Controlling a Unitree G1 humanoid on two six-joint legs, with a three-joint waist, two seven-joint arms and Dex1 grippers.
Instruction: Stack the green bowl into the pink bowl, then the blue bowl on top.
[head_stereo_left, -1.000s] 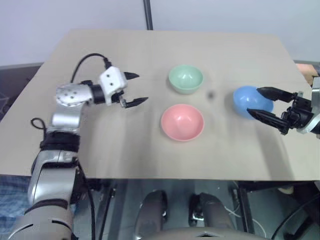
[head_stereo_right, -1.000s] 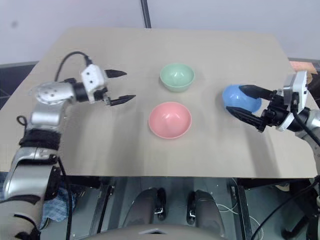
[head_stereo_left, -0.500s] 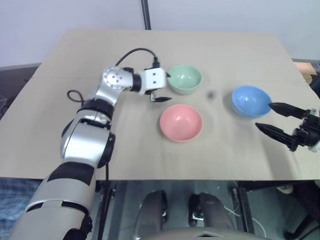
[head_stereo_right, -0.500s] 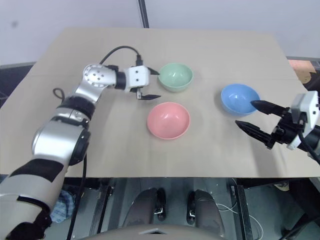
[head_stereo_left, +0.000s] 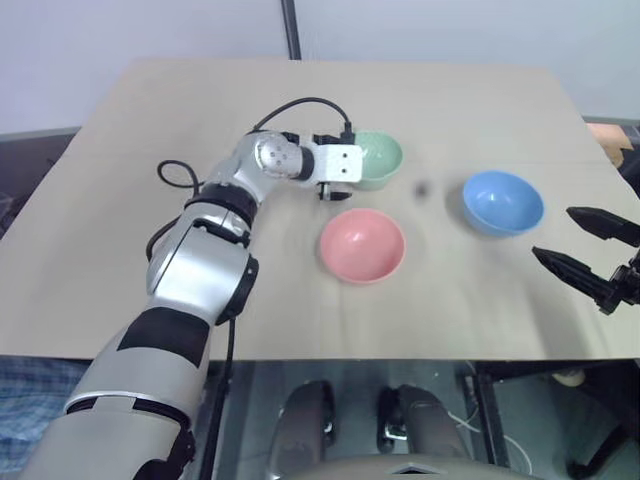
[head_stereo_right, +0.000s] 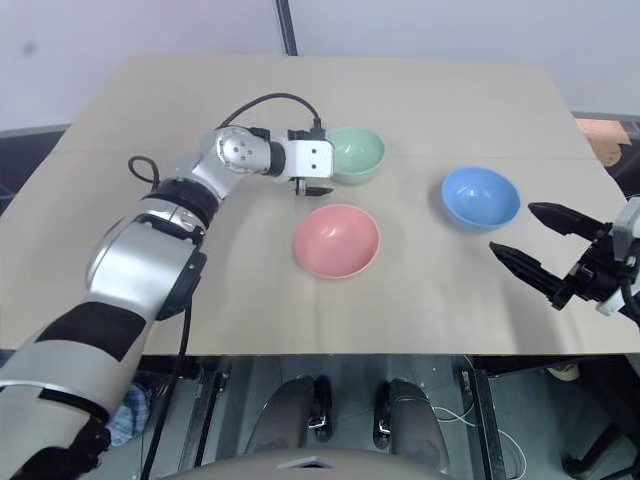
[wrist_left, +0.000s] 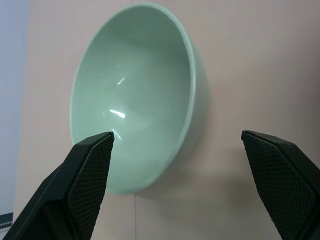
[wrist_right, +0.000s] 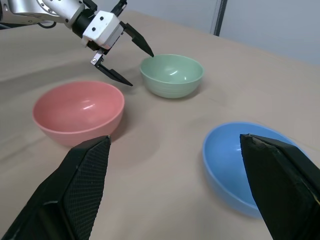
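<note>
- The left gripper (wrist_right: 125, 55) was seen spread wide with nothing held between its 2 black fingers (wrist_left: 85, 175).
- It was positioned just beside the green bowl (head_stereo_left: 378, 158), on that bowl's left side, with the fingers pointed toward the rim.
- In the left wrist view, 1 finger was lined up over the near rim of the green bowl, and the other was set off to the bowl's outer side over bare table (head_stereo_left: 200, 110); whether the rim was touched could not be told.
- The green bowl was seen upright on the table, empty, directly ahead of the left gripper.
- The pink bowl (head_stereo_left: 362, 244) was placed near the left gripper, toward the robot and slightly to the right of it, upright, empty and apart from the green bowl.
- The blue bowl (head_stereo_left: 503, 201) was found well apart from the left gripper, far to its right, upright and empty.
- The right gripper (head_stereo_left: 590, 252) was seen opened wide as well, with nothing between its 2 fingers.
- It was held near the table's right edge, with the blue bowl near it on its left and slightly further from the robot, not touched.
- The pink bowl and green bowl were seen beyond the blue bowl from the right gripper.
</note>
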